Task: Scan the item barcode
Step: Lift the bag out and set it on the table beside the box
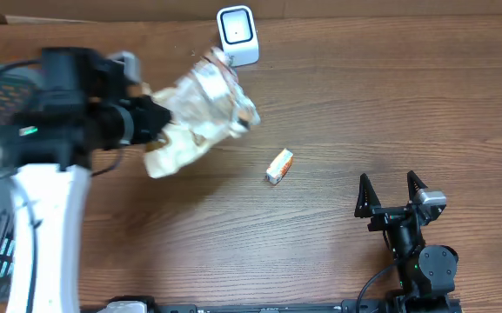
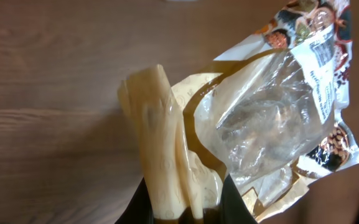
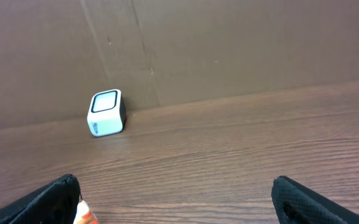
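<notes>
Clamped tight on the tail of a crinkled snack bag [image 1: 207, 109], my left claw [image 1: 157, 118] holds the packet at about ten o'clock well above the table [image 1: 364, 104], its far corner just beside the white scanner [image 1: 236, 35] at twelve. Pickup looks done. What's left, I judge, is showing the barcode to the scanner's window. A white printed label [image 2: 319, 53] shows on the bag, though I cannot tell which way it faces. One small box [image 1: 279, 166] lies near centre, out of the way. My right claw [image 1: 391, 193] rests at three o'clock, jaws apart, empty.
</notes>
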### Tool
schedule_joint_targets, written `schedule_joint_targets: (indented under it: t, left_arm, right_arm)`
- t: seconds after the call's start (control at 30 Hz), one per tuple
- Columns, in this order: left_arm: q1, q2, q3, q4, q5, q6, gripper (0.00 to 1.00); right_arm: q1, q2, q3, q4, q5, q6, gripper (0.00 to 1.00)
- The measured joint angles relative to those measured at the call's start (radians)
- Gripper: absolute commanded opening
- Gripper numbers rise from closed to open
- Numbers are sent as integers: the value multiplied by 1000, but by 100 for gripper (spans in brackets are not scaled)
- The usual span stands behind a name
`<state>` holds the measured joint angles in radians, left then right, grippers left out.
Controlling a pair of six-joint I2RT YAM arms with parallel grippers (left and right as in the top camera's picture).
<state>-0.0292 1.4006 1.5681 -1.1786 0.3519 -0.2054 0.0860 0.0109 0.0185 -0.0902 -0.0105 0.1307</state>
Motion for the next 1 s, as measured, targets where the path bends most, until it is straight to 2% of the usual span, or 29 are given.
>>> schedule_joint_targets:
  t: [0.2,0.33,0.57,0.63,0.77,0.8,0.87,1.0]
  left_arm:
    - [-146,100,-198,122,-98,3,4]
    - [-181,180,-277,175,-122,2,4]
    - [-195,295,-305,220,-116,-12,6]
    - [-195,319,-305,232,-106,-22,12]
    - [-195,341,-305,249,-83,-29,54]
    - [-195,343,-305,253,-79,-33,61]
    - [-195,344,-305,254,-71,-38,68]
    - [-195,344,-305,256,-63,-47,68]
  right_arm:
    - [0,0,0,0,0,0,100]
    - [0,0,0,0,0,-1,100]
    - [0,0,0,0,0,-1,100]
    - [0,0,0,1,0,0,100]
    - [0,0,0,0,0,0,100]
    - [0,0,0,0,0,0,100]
    - [0,0,0,0,0,-1,100]
    - [0,0,0,0,0,0,100]
